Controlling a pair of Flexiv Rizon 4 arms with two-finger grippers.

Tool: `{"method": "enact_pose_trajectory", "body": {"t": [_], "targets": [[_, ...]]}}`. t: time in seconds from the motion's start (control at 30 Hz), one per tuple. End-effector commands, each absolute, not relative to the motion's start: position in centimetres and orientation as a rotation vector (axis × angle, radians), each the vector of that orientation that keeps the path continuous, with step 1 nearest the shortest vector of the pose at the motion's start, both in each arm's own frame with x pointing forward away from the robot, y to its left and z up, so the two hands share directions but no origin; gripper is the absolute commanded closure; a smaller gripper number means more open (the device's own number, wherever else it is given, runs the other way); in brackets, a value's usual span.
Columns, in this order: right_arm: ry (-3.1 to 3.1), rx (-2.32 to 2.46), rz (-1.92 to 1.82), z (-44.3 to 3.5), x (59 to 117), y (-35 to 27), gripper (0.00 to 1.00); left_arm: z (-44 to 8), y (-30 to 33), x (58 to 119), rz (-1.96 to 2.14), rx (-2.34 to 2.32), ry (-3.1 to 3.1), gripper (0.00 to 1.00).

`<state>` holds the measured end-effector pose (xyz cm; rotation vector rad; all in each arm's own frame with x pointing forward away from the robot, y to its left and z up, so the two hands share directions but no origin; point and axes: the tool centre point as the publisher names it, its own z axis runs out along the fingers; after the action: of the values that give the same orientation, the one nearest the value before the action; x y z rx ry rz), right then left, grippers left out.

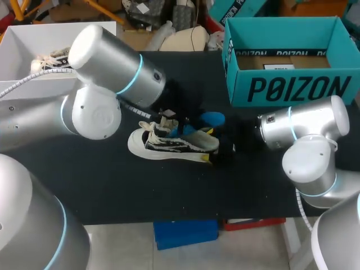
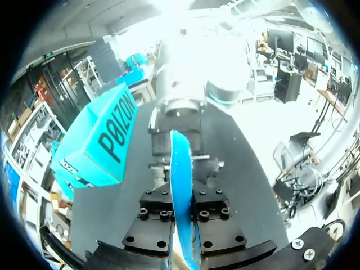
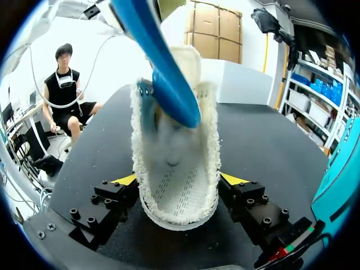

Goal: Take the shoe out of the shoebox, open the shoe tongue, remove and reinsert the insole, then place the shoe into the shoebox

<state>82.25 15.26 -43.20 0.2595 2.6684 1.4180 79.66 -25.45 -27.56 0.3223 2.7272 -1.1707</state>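
Observation:
A white shoe with black markings (image 1: 174,145) stands on its sole in the middle of the black table. A blue insole (image 1: 211,119) stands up out of its opening. My left gripper (image 2: 183,233) is shut on the insole (image 2: 180,180), which runs edge-on between its fingers. My right gripper (image 3: 179,185) holds the shoe's heel end (image 3: 177,191), one yellow-tipped finger (image 3: 125,180) against each side of the sole. Ahead of it, the insole (image 3: 163,67) rises out of the shoe. The open teal shoebox (image 1: 289,62) stands at the back right.
A white box (image 1: 22,50) at the back left holds another shoe (image 1: 53,59). My left arm's thick wrist (image 1: 115,67) hangs over the table just left of the shoe. The teal shoebox (image 2: 101,140) is close beside my right arm.

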Motion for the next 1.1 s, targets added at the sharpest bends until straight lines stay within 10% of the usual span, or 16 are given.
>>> {"method": "enact_pose_trajectory", "body": {"t": [0.03,0.37,1.1], "targets": [[2.672,0.262,1.413,-43.3,82.2,15.3,1.0,-20.5,-23.9,78.2,-1.272,0.338,2.7,1.0],[2.672,0.262,1.413,-43.3,82.2,15.3,1.0,-11.6,-26.5,77.0,-2.034,0.263,2.697,1.0],[2.672,0.262,1.413,-43.3,82.2,15.3,1.0,-10.9,-24.6,76.6,-2.149,0.042,2.731,1.0]]}}
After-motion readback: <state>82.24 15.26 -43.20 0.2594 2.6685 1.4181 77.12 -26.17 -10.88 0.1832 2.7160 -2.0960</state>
